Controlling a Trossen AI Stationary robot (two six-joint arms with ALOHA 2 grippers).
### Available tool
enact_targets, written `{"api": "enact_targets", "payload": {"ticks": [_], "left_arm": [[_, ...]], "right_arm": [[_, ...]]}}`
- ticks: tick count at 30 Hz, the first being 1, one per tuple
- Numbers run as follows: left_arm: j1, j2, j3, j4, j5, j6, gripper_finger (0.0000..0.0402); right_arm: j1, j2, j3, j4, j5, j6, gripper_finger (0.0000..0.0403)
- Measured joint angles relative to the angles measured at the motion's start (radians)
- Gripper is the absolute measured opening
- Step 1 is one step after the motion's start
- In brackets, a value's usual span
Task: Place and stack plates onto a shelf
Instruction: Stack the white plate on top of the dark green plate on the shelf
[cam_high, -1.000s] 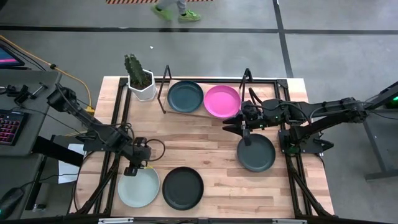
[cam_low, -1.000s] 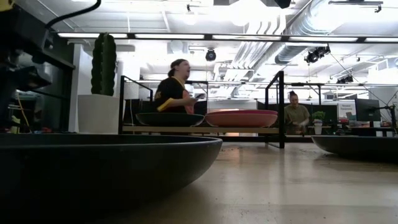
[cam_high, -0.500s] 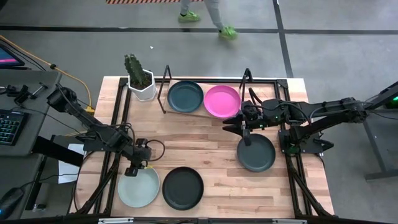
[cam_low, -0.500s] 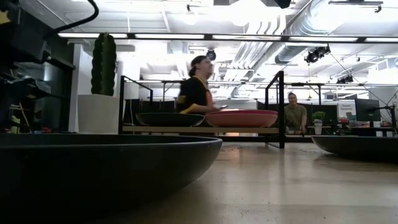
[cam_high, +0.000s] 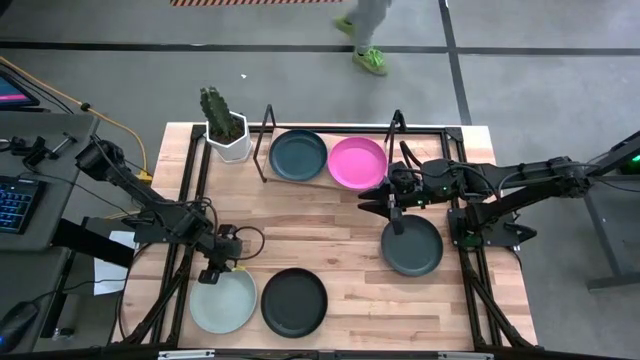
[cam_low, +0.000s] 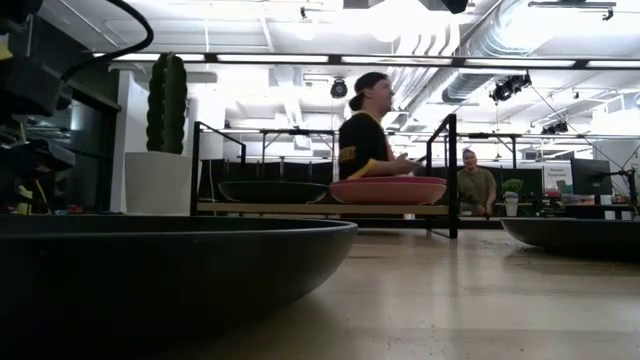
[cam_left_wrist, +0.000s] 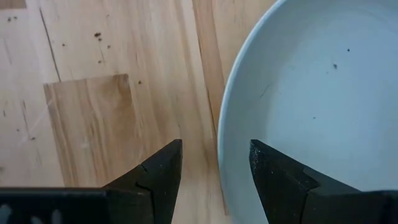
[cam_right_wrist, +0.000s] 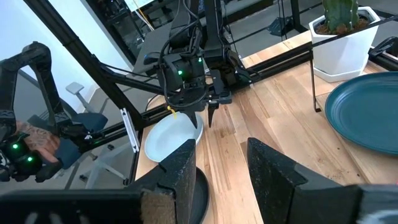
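A pale mint-white plate (cam_high: 222, 300) lies flat at the table's near left. My left gripper (cam_left_wrist: 214, 152) points down over its far-left rim (cam_left_wrist: 221, 134) and is open. One finger stands over the bare wood, the other over the plate's inside. Whether they touch the rim, I cannot tell. A black plate (cam_high: 294, 302) lies beside it and a dark grey plate (cam_high: 411, 245) at the right. The shelf (cam_high: 330, 182) holds a dark teal plate (cam_high: 297, 155) and a magenta plate (cam_high: 357, 162) side by side. My right gripper (cam_high: 385, 205) hangs open and raised between the magenta and dark grey plates.
A potted cactus in a white pot (cam_high: 226, 135) stands at the far left, next to the shelf's upright end. Bare wood (cam_high: 320, 235) lies between the shelf and the near plates. A person (cam_low: 365, 135) walks past beyond the table.
My left gripper has sunk a little toward the mint-white plate's rim, its fingers still apart. The plates have not moved. The person behind the table has walked toward the right.
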Motion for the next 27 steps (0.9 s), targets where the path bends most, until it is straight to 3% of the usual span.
{"api": "enact_targets", "payload": {"ticks": [13,16,22,27], "left_arm": [[0.0,0.155,0.036,0.007,-0.017,-0.044,0.016],[0.0,0.168,0.056,0.001,-0.022,-0.039,0.0129],[0.013,0.159,0.095,-0.008,0.019,-0.055,0.0015],[0.056,0.126,0.155,-0.08,0.026,-0.087,0.0005]], "right_arm": [[0.0,0.0,0.0,-0.006,0.0,0.0,0.0126],[0.0,0.0,0.0,-0.006,0.0,0.0,0.0126],[0.0,0.0,0.0,-0.015,0.001,-0.001,0.0126],[0.0,0.0,0.0,-0.029,0.001,-0.002,0.0126]]}}
